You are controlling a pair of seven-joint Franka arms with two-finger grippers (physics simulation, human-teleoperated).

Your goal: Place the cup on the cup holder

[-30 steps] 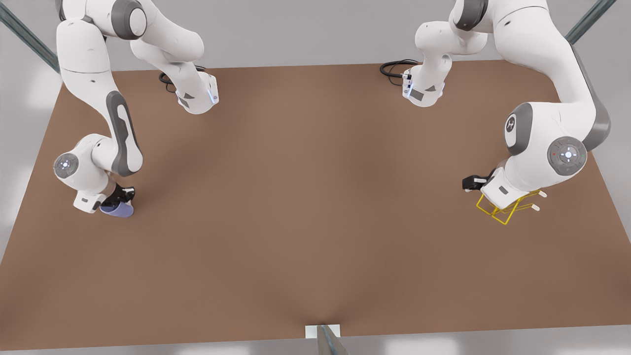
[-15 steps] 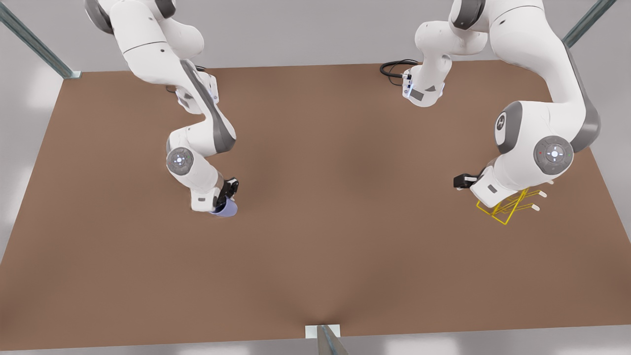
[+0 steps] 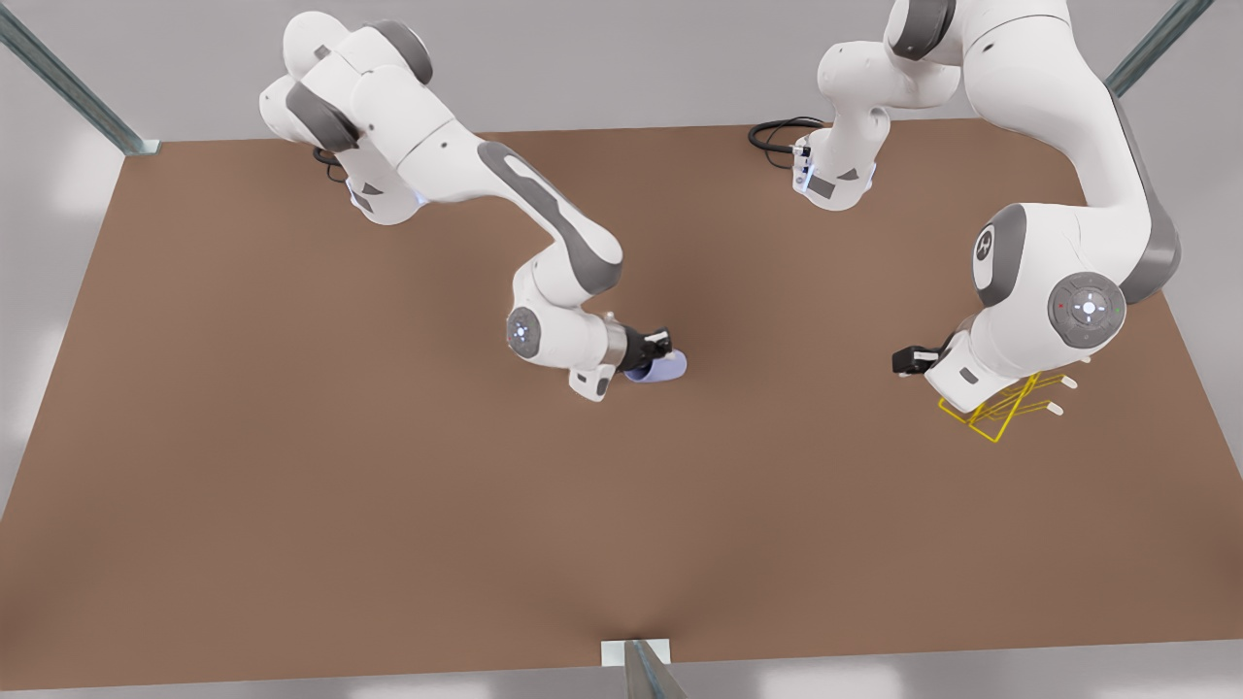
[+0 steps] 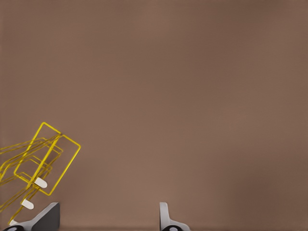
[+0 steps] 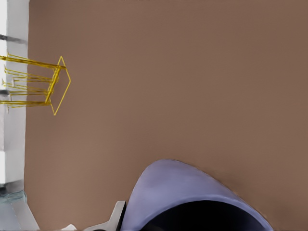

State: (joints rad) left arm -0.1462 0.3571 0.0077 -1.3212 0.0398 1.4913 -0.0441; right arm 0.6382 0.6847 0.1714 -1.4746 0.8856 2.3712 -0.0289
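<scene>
Right tool [image 3: 662, 351] pinches the cup [image 3: 660, 367] above the middle of the brown tabletop [image 3: 388, 466], the cup lying sideways with its mouth toward 9 o'clock in the front view. Left tool [image 3: 908, 361], fingers spread with nothing between them, hovers just at 9 o'clock of the cup holder [image 3: 1000, 408], which stands well apart from the cup.

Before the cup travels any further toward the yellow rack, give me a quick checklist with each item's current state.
1. Cup held in right gripper: ok, fingers closed on it.
2. Cup lifted off the table: ok.
3. Cup holder standing on the table: ok.
4. Left gripper beside the holder, fingers apart, holding nothing: ok.
5. Path between cup and holder free: not ok, left gripper in the way.
6. Cup on a prong: not ok, not yet done.
</scene>
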